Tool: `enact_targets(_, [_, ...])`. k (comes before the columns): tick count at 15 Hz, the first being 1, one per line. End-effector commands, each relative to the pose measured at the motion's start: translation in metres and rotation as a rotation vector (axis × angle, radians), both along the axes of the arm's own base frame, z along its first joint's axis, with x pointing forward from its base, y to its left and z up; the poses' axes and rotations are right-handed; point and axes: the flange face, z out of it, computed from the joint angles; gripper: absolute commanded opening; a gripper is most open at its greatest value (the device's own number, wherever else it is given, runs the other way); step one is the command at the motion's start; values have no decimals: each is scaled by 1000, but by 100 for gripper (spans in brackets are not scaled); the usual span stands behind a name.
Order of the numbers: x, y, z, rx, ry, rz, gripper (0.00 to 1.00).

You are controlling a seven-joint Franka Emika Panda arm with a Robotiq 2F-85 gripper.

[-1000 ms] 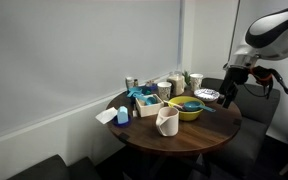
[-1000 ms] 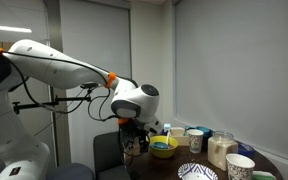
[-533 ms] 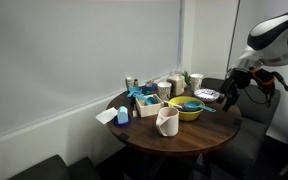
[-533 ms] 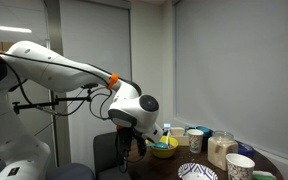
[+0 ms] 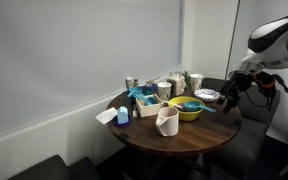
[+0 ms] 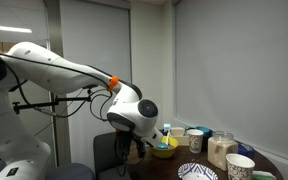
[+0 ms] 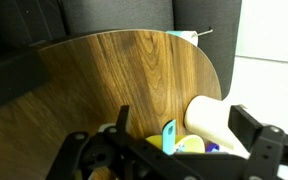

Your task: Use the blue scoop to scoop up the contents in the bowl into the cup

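Your scoop (image 5: 192, 104) lies in the yellow bowl (image 5: 182, 114), a blue patch against the yellow rim. In the wrist view it shows as a short blue strip (image 7: 169, 134) standing over the bowl's yellow edge (image 7: 192, 146) at the bottom of the frame. The contents under it are too small and dim to make out from any view.

The cup (image 5: 167, 121) stands just beside the bowl, nearer the table's front edge in that exterior view. In the wrist view its pale body (image 7: 210, 115) sits right against the yellow.

Your gripper (image 7: 181, 115) is empty. Its two black fingers (image 7: 122, 120) stand wide apart, framing scoop, bowl and cup from the bottom of the wrist view. In an exterior view it hangs (image 5: 227, 98) at the table's far side, close by the small patterned bowl (image 5: 208, 95) and clear of the scoop, touching nothing.

The round wooden table (image 5: 199, 138) carries a row of jars (image 5: 164, 88) behind the yellow bowl. Any labels on them are too small to read. The arm (image 6: 64, 68) reaches in white with an orange band at a joint, and the yellow bowl (image 6: 165, 150) shows just past the wrist. A dark chair (image 7: 104, 20) stands behind the table.
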Motion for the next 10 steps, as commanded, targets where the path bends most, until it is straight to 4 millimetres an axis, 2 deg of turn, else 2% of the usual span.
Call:
enact_targets(1, [5,3,-13,74,-29,-18,100])
enact_targets(9, [16,3,-32,166,-89,-38,100])
enact_targets(10, [18,3,-35,178,-96,-43,94])
